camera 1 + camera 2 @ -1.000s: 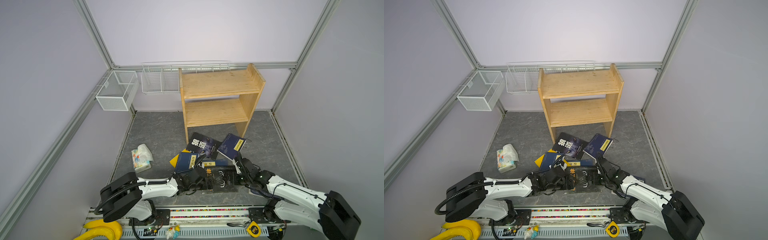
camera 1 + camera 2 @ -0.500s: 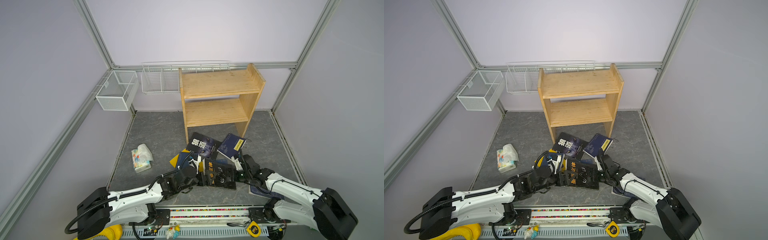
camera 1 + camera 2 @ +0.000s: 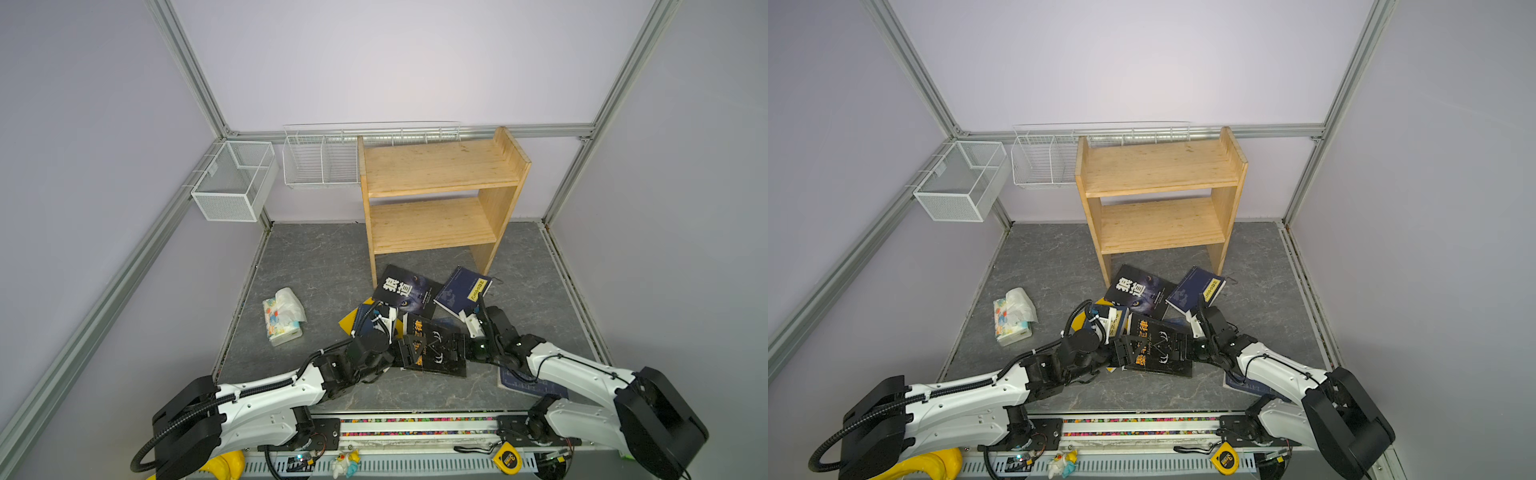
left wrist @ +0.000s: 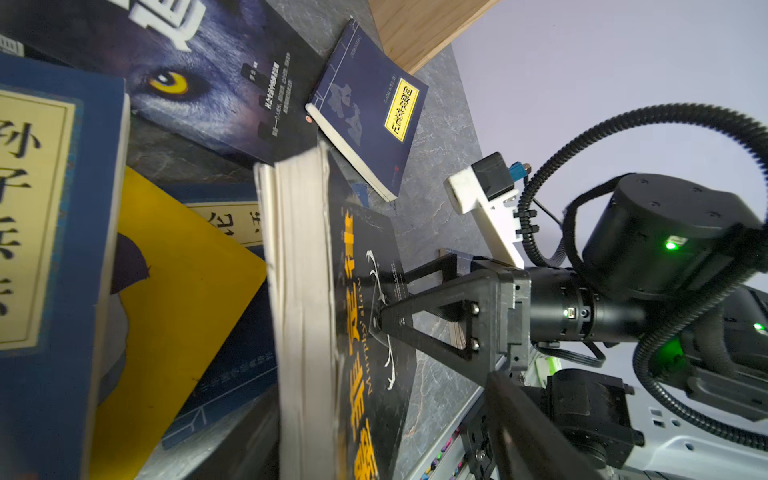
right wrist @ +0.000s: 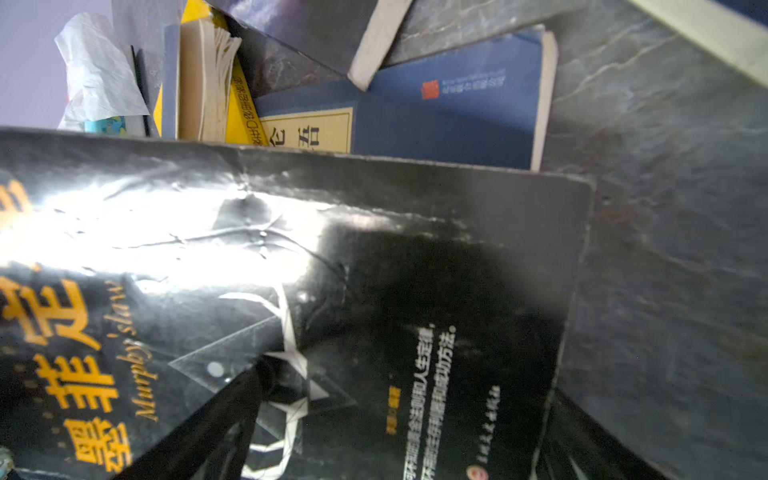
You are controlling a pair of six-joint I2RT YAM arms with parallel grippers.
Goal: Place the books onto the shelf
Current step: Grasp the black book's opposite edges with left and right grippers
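Note:
A black book with an orange title (image 3: pixel 434 347) (image 3: pixel 1158 345) is tipped up on its edge between both grippers. My left gripper (image 3: pixel 406 348) (image 4: pixel 365 415) straddles its page edge (image 4: pixel 301 291), open, with floor showing between the cover and one finger (image 4: pixel 519 415). My right gripper (image 3: pixel 457 348) (image 4: pixel 388 297) is open, one fingertip (image 5: pixel 249 386) against the cover. More books lie behind: a black wolf-cover book (image 3: pixel 405 291), a navy one (image 3: pixel 463 291), a yellow one (image 4: pixel 187 291). The pine shelf (image 3: pixel 436 174) stands bare at the back.
A tissue pack (image 3: pixel 282 318) lies left of the pile. Another navy book (image 3: pixel 523 384) lies under my right arm. Two white wire baskets (image 3: pixel 232 183) (image 3: pixel 322 162) hang on the back-left rails. A yellow tape measure (image 3: pixel 508 459) sits on the front rail.
My left arm has risen and its gripper now straddles the black book's left edge, jaws narrower. The black book has shifted slightly toward the pile and tipped up.

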